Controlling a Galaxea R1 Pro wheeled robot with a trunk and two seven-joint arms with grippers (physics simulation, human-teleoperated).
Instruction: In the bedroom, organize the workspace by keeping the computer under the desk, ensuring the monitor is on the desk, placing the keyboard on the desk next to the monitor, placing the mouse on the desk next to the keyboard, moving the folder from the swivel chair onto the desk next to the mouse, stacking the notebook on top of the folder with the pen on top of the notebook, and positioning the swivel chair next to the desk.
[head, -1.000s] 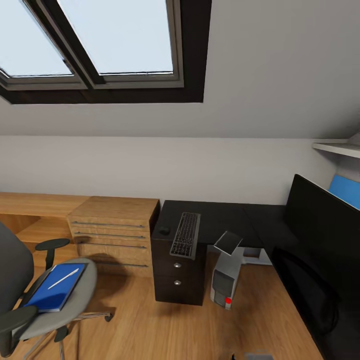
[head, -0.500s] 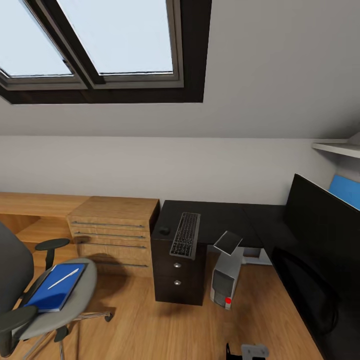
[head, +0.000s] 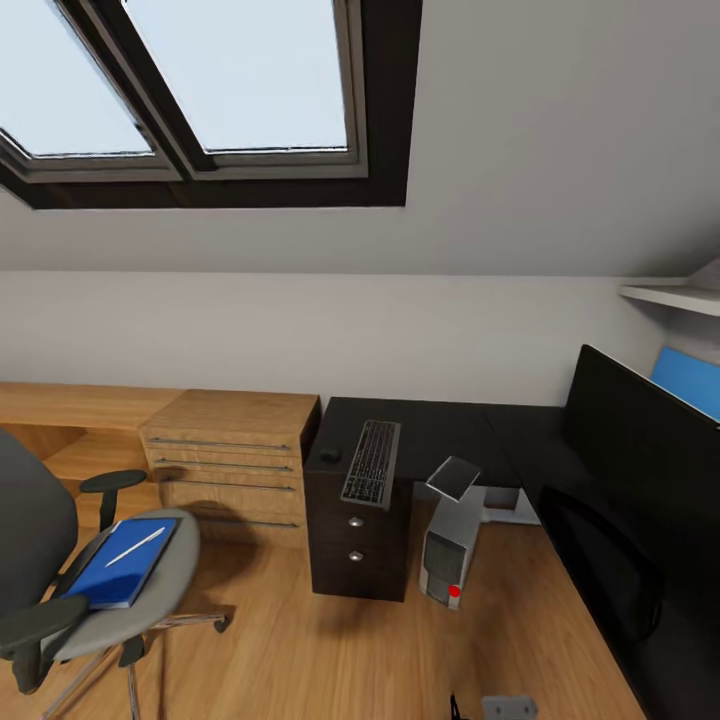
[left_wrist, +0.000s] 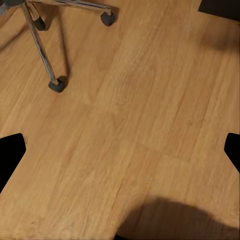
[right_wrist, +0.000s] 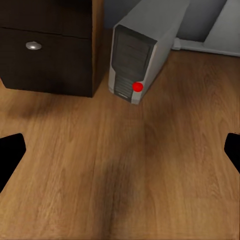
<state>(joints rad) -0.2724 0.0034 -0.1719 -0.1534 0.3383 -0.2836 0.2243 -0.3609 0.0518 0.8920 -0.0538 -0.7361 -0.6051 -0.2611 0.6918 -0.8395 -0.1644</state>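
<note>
The grey swivel chair (head: 60, 590) stands at the left on the floor, apart from the desk (head: 445, 430). On its seat lies the blue folder (head: 118, 578) with the white pen (head: 136, 546) on top; the notebook is out of view. The keyboard (head: 372, 463) and the mouse (head: 330, 455) lie on the desk's left end. The monitor (head: 640, 450) stands at the right. The computer (head: 450, 545) (right_wrist: 132, 62) sits on the floor under the desk. My left gripper (left_wrist: 120, 152) hangs open over bare floor near the chair's base (left_wrist: 45, 55). My right gripper (right_wrist: 120, 152) is open, facing the computer.
A light wooden drawer unit (head: 225, 455) adjoins the desk's dark drawers (head: 358, 545) (right_wrist: 45, 47). A wooden floor (head: 330, 660) lies between chair and desk. A skylight is set in the sloped ceiling. A grey part of my right arm (head: 508, 707) shows at the bottom edge.
The whole head view has shifted slightly, so the camera moved. The grey arm part rose into the bottom edge and has since dropped a little. The task's things have not moved.
</note>
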